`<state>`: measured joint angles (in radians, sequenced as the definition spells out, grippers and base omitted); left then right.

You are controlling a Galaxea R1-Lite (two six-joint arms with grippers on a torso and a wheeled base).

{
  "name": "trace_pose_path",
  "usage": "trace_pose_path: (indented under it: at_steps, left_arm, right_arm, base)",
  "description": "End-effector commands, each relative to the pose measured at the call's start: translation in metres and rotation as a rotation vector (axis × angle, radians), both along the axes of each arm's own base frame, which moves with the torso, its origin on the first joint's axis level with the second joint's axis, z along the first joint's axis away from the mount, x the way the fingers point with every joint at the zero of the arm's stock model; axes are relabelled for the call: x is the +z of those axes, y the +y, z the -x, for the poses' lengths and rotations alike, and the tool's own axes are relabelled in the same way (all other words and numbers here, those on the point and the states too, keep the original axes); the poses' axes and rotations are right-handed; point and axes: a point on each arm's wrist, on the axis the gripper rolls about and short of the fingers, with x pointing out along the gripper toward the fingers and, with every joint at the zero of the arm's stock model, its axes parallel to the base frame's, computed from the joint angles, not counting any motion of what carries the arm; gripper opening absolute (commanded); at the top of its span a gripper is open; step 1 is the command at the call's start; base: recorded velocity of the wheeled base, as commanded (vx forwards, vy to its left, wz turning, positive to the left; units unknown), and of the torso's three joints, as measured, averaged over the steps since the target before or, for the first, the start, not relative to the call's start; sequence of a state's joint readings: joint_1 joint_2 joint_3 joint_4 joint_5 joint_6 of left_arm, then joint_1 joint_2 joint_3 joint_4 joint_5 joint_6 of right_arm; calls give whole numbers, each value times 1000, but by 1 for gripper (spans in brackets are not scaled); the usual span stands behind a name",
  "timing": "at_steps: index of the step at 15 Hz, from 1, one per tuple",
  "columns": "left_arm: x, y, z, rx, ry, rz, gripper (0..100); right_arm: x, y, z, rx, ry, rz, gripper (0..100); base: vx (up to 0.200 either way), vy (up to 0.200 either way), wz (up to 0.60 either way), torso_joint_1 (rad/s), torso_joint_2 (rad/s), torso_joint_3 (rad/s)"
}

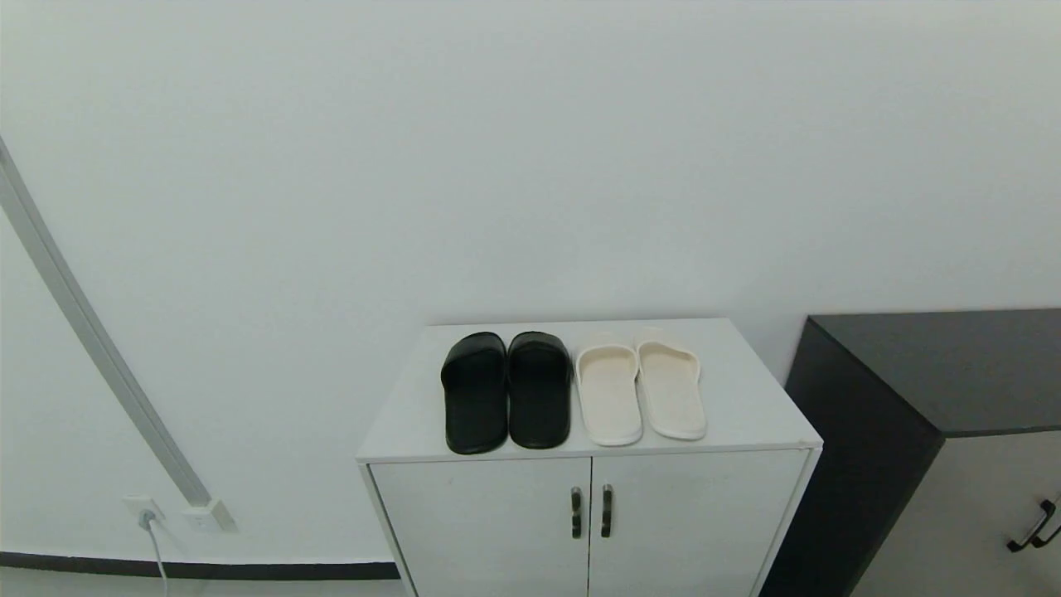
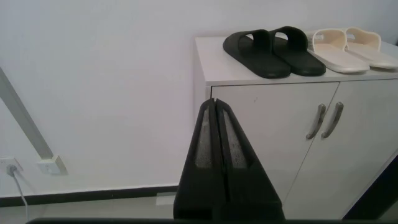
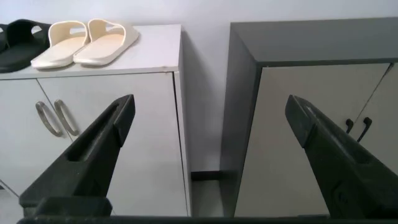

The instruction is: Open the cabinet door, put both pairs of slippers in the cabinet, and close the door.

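On top of the white cabinet [image 1: 750, 398], the black slippers [image 1: 506, 391] and cream slippers [image 1: 640, 391] are sitting side by side above its closed doors [image 1: 481, 522]. I am holding the left pincer [image 2: 215, 106] closed and the right pincer [image 3: 209, 106] wide open. A dark cabinet [image 1: 937, 365] is standing just beside.

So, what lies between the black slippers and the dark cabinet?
The cream slippers, next to the black slippers on the white cabinet top, then a bare strip of top before the dark cabinet. The head view shows it.
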<state>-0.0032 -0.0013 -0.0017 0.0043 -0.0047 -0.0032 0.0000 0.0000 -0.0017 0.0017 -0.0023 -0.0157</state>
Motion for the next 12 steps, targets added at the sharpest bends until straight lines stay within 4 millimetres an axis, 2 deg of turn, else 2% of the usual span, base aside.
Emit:
trace_pose_path:
  at_steps: [1, 2, 3, 4, 5, 6, 7, 8, 10, 11, 12]
  left_arm:
    - [0, 0, 0, 0, 2, 0, 0]
    - [0, 0, 0, 0, 2, 0, 0]
    - [0, 0, 0, 0, 2, -2, 0]
    - [0, 0, 0, 0, 0, -2, 0]
    - [0, 0, 0, 2, 0, -2, 0]
    - [0, 0, 0, 0, 0, 0, 0]
    - [0, 0, 0, 0, 2, 0, 0]
    - [0, 0, 0, 0, 2, -2, 0]
    - [0, 0, 0, 2, 0, 0, 0]
    - [0, 0, 0, 0, 2, -3, 0]
    - [0, 0, 0, 2, 0, -5, 0]
  right_arm:
    - [0, 0, 0, -1, 0, 0, 100]
    - [6, 0, 1, -4, -18, 1, 100]
    - [56, 0, 8, 3, -112, -47, 100]
    - [94, 0, 7, 9, -113, -94, 100]
    - [97, 0, -1, 9, -24, -59, 100]
    - [90, 0, -7, 14, 29, -36, 100]
    - [72, 0, -18, 28, 134, -32, 100]
    - [63, 1, -24, 43, 180, -28, 100]
    - [64, 2, -36, 76, 248, -31, 100]
    - [70, 2, -54, 98, 297, -34, 100]
    - [73, 3, -60, 104, 308, -34, 100]
  base:
    - [0, 0, 0, 0, 0, 0]
    - [0, 0, 0, 0, 0, 0]
    - [0, 0, 0, 0, 0, 0]
    - [0, 0, 0, 0, 0, 0]
    - [0, 0, 0, 0, 0, 0]
    - [0, 0, 0, 0, 0, 0]
    - [0, 0, 0, 0, 0, 0]
    - [0, 0, 0, 0, 0, 0]
    - [0, 0, 0, 0, 0, 0]
    - [0, 0, 0, 0, 0, 0]
    - [0, 0, 0, 0, 0, 0]
